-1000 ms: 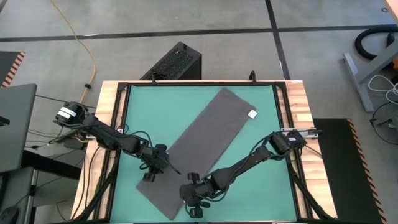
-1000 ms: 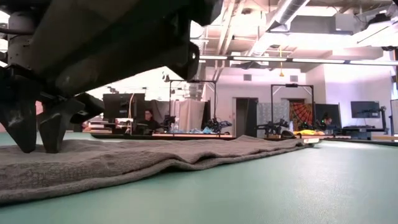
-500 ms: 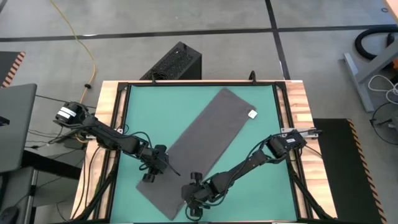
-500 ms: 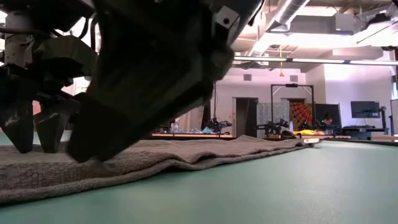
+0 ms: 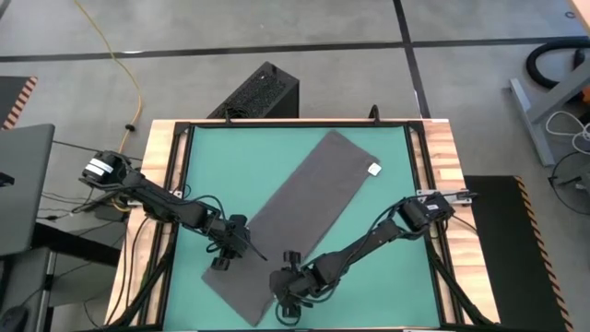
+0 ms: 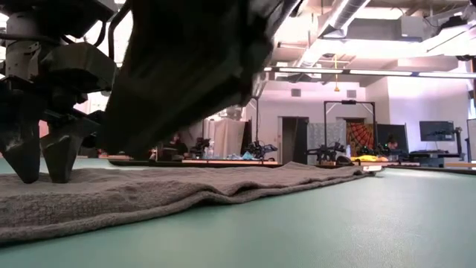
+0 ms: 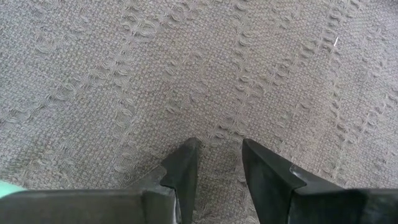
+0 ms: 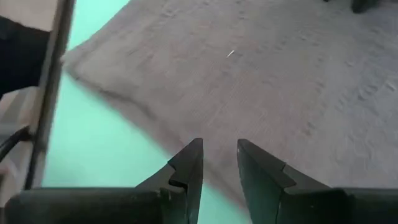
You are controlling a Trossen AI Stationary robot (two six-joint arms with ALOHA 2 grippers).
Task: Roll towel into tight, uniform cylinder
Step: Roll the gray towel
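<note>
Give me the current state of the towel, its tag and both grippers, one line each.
towel: unrolled, flat, diagonal on the green mat.
white tag: at the towel's far corner, exposed.
left gripper: slightly open, tips down on the towel's near end.
right gripper: slightly open, above the towel's near edge, holding nothing.

The towel [image 5: 295,217] is laid flat and diagonally across the mat [image 5: 230,157], its tag [image 5: 374,169] at the corner farthest from both grippers. The left gripper [image 5: 224,261] is set on the towel's near end, at the edge toward its own arm, fingertips [image 7: 186,155] slightly parted on the cloth. The right gripper [image 5: 288,309] is held just above the same end's opposite edge (bare mat lies beside it), and the towel's near corner [image 8: 71,59] lies ahead of it.
</note>
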